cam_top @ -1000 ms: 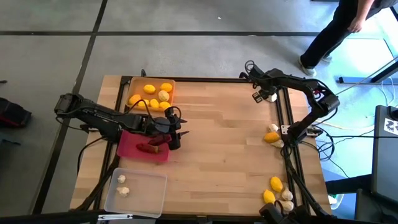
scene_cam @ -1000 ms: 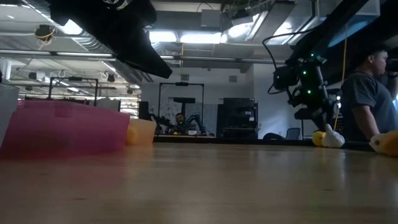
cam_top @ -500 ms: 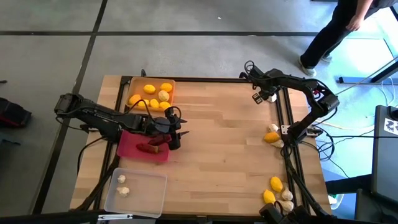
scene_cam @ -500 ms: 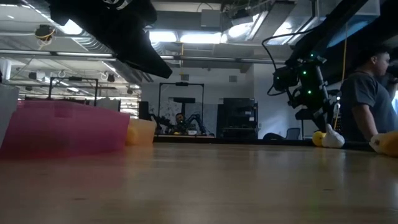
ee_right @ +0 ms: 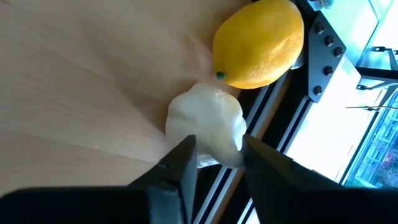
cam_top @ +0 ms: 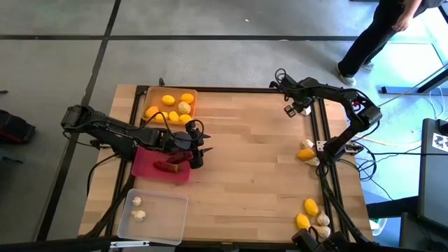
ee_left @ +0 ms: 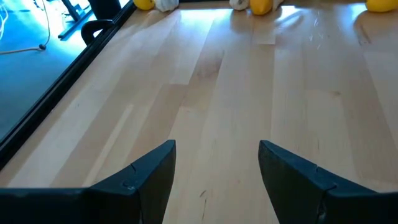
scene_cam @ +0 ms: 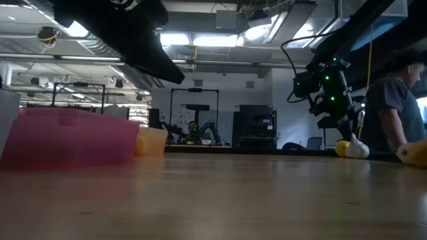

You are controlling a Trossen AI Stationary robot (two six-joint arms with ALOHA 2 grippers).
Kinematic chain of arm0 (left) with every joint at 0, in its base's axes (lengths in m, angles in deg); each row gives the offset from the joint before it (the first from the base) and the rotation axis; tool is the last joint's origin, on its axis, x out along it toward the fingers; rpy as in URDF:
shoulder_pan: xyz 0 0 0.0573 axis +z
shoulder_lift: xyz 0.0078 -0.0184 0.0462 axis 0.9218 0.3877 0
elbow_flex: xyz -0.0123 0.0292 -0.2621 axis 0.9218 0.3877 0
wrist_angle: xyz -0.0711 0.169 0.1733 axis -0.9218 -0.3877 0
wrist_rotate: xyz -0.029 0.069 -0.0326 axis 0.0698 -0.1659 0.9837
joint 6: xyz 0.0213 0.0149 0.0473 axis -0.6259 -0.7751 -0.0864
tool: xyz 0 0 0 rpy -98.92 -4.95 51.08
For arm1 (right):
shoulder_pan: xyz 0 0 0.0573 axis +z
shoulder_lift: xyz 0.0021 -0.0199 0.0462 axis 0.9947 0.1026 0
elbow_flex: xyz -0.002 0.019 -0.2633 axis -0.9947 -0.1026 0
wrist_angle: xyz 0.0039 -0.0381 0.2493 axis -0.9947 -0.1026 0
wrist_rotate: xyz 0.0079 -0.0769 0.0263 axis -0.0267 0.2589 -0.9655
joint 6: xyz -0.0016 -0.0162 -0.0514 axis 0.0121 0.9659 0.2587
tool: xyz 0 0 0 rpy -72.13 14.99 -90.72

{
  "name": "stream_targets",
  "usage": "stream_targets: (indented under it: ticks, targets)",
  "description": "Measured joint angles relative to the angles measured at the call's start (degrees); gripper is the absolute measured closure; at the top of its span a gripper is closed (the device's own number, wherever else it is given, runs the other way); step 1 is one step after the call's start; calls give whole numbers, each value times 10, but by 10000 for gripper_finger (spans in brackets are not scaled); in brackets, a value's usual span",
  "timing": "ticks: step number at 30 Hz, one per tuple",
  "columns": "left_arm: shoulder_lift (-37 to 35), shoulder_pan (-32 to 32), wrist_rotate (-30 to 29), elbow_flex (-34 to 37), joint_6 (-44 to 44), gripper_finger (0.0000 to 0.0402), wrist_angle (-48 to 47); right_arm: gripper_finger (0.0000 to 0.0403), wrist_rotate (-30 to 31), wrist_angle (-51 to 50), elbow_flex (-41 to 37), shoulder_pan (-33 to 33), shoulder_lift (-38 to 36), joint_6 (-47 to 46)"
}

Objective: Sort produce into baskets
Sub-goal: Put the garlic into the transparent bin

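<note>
- My right gripper [ee_right: 214, 158] is at the table's far right edge, its fingers narrowed around the stem end of a garlic bulb [ee_right: 208, 124], which touches a lemon [ee_right: 260, 43].
- My left gripper [cam_top: 198, 149] hangs with fingers apart and empty beside the red basket [cam_top: 147, 165], which has a chilli [cam_top: 168, 167] in it.
- Lemons fill the orange basket [cam_top: 148, 96]; two garlic bulbs lie in the clear basket [cam_top: 168, 217].

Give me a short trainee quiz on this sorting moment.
1. Which item is the right tool at? A. lemon B. garlic bulb C. chilli
2. True or false: the left tool holds a chilli.
3. How many white bulbs lie in the clear basket?
Key: 1 B. 2 False, it is open and empty. 3 Two.
</note>
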Motion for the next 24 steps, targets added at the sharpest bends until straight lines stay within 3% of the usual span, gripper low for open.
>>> stream_targets:
  ticks: [10, 24]
  targets:
    - [0, 0, 0, 0, 0, 176, 0, 359, -4, -5, 0, 0, -1, 12]
    - [0, 0, 0, 0, 0, 176, 2, 370, -5, -4, 0, 1, -1, 19]
